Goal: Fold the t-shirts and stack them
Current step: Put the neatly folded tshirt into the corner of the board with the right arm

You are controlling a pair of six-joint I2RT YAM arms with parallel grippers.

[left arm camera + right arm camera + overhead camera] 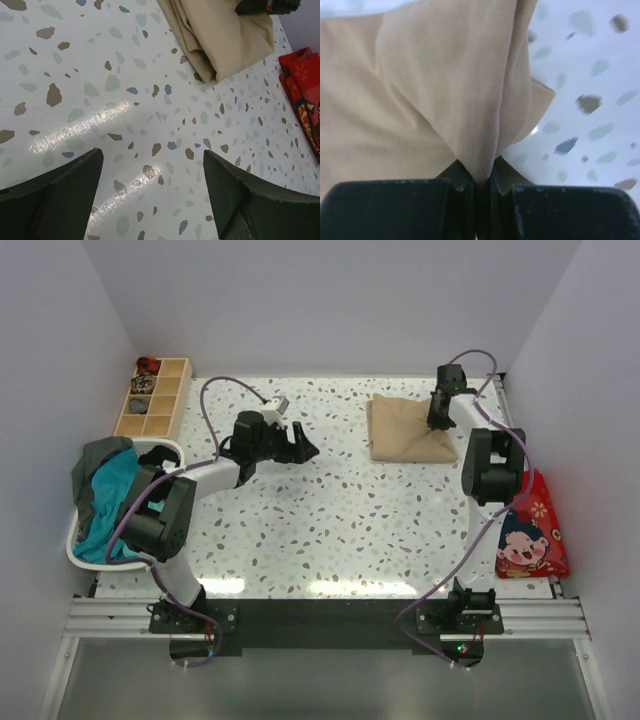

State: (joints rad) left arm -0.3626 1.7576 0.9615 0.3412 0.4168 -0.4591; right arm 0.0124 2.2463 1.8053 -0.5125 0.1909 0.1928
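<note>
A folded sandy-beige t-shirt (pixel 405 430) lies at the back right of the table; it also shows in the left wrist view (pixel 220 37) and fills the right wrist view (pixel 420 90). My right gripper (pixel 438 423) is shut on a pinch of its cloth near the right edge (pixel 482 177). My left gripper (pixel 305 448) is open and empty above the bare table at centre left (pixel 152 192). A teal t-shirt (pixel 105 495) and a dark grey-green t-shirt (pixel 95 460) hang out of the white basket (pixel 165 452) at the left edge.
A wooden compartment box (pixel 155 395) with small items stands at the back left. A red patterned cloth (pixel 530 525) lies at the right edge, also seen in the left wrist view (pixel 302 85). White walls close in the table on three sides.
</note>
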